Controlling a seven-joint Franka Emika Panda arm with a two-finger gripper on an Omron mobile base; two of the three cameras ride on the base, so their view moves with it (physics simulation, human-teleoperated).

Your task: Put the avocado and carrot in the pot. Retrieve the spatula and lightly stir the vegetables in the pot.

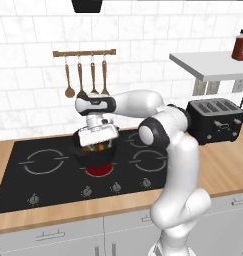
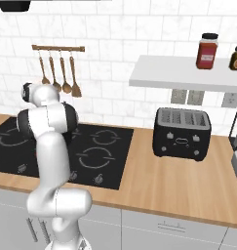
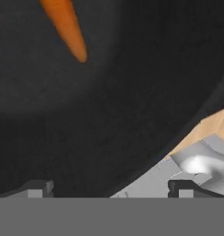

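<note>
The black pot [image 1: 95, 155] stands on the front middle burner of the stove. My gripper [image 1: 97, 141] hangs just over its mouth, pointing down. Small orange-yellow vegetables [image 1: 99, 147] peek out under the hand. In the hand view the carrot [image 3: 67, 28] lies on the pot's dark floor [image 3: 109, 101], far from my gripper [image 3: 109, 189]. The two fingertips [image 3: 37, 188] stand wide apart with nothing between them. The avocado shows only in part. The spatula hangs on the wall rack.
A black cooktop [image 1: 38, 172] is set into the wooden counter [image 1: 228, 170], and the burner [image 1: 99, 170] under the pot glows red. Brown wooden utensils [image 1: 85, 77] hang on the wall behind. A black toaster [image 1: 215, 120] sits at the right, below a shelf [image 2: 188, 73] with jars.
</note>
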